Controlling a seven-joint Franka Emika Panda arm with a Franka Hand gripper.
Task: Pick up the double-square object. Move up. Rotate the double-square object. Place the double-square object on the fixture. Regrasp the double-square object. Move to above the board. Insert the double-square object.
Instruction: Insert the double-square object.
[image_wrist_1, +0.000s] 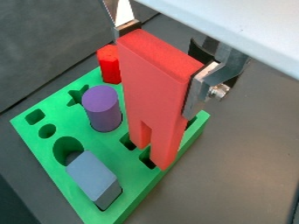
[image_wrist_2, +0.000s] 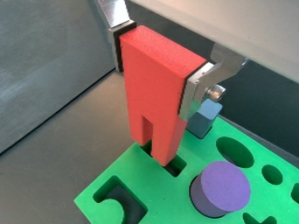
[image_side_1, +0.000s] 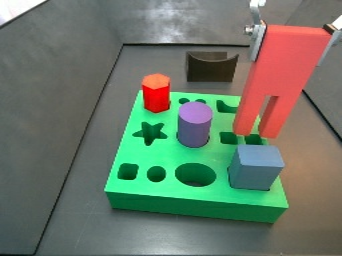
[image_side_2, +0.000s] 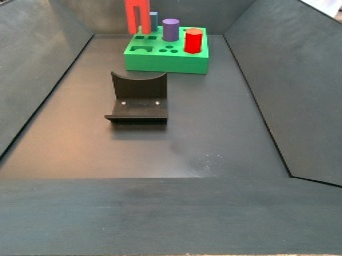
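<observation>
The double-square object (image_wrist_1: 156, 96) was seen upright, clamped near its top between the two silver fingers (image_wrist_1: 214, 81) of the tool (image_wrist_2: 163, 54), whose jaws were closed against its flat sides. The piece stood over the board (image_side_1: 134, 178), its forked lower end reaching down towards a hole at the board's edge; in both wrist views the legs hung above the holes, neither one in. In a side view its legs (image_side_1: 262, 115) came down at the far right part of the board, and the tool above was cut off by the picture's upper edge.

On the board a purple cylinder (image_side_1: 194, 126), a red hexagonal prism (image_side_1: 156, 92) and a grey-blue cube (image_side_1: 255, 167) stood in their holes. In a wrist view the cube (image_wrist_2: 205, 117) was largely hidden behind the red piece and a finger.

The fixture (image_side_2: 138, 97) stood alone on the dark floor, well apart from the board and nearer that camera; in a side view its whole notched plate (image_side_1: 209, 65) was visible beyond the board. There the board (image_side_2: 168, 55) was small and far, and the red piece (image_side_2: 136, 15) was cut off at the top edge.
</observation>
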